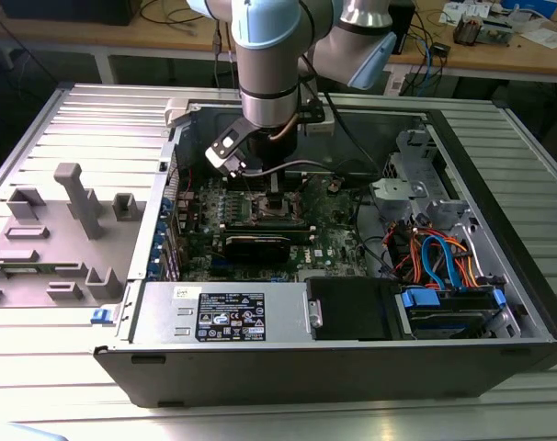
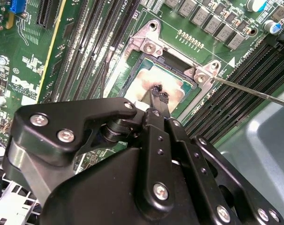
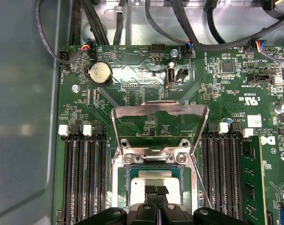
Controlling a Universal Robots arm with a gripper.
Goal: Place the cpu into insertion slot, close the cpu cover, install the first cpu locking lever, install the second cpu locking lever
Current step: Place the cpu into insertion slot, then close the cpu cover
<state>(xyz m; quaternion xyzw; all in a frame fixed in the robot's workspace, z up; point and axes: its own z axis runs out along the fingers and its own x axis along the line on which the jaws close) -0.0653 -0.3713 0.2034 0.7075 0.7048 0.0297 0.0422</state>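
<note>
The cpu lies flat in the insertion slot, its silvery top showing inside the metal rim. My gripper hangs right over the middle of the chip, fingertips pressed together with nothing between them. In the second wrist view the gripper sits at or just above the cpu; I cannot tell if they touch. The cpu cover stands swung open beyond the socket. Two thin wire locking levers stick out free beside the insertion slot. In the exterior view the gripper reaches into the open computer case.
Long black memory slots flank the socket on both sides. A long black card lies nearer the case front. Cables and a drive bay fill the exterior view's right. A grey fixture tray stands on the exterior view's left.
</note>
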